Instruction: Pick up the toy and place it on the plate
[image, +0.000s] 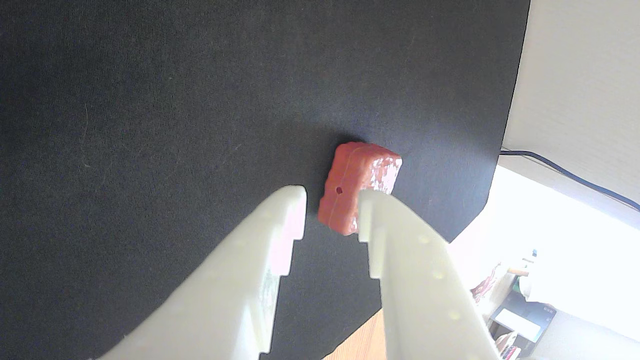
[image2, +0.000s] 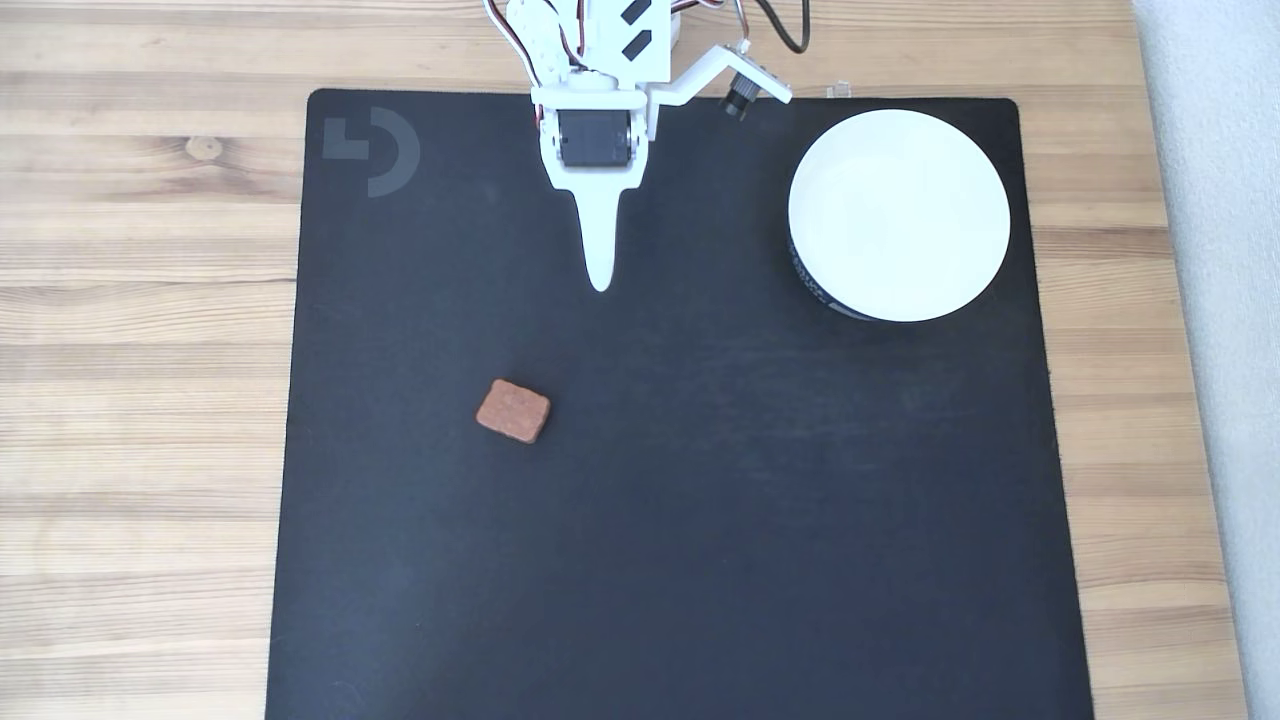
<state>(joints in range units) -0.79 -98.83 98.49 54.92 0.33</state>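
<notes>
Tool: my tool (image: 331, 212) had its two white fingers nearly shut and nothing between them in the wrist view; in the fixed view (image2: 600, 283) it hung edge-on over the upper part of the mat, tips pointing down the picture.
Toy: the reddish-brown biscuit-like block (image2: 513, 410) lay flat on the black mat, apart from my fingertips, lower and a little to the left of them in the fixed view. In the wrist view the toy (image: 357, 185) sat just past the gap between my fingers, partly hidden by the right-hand one; I judged that an overlap of sight only, not contact.
Plate: the round white dish (image2: 900, 215) stood near the mat's upper right corner in the fixed view, nothing in it, well apart from the toy.
Mat: the black mat (image2: 700, 520) covered most of the wooden worktop (image2: 140, 350).
Progress: nothing of the task was finished, as I judged it. The toy was ungrasped; reaching, closing, lifting, carrying across to the plate and releasing all remained.
</notes>
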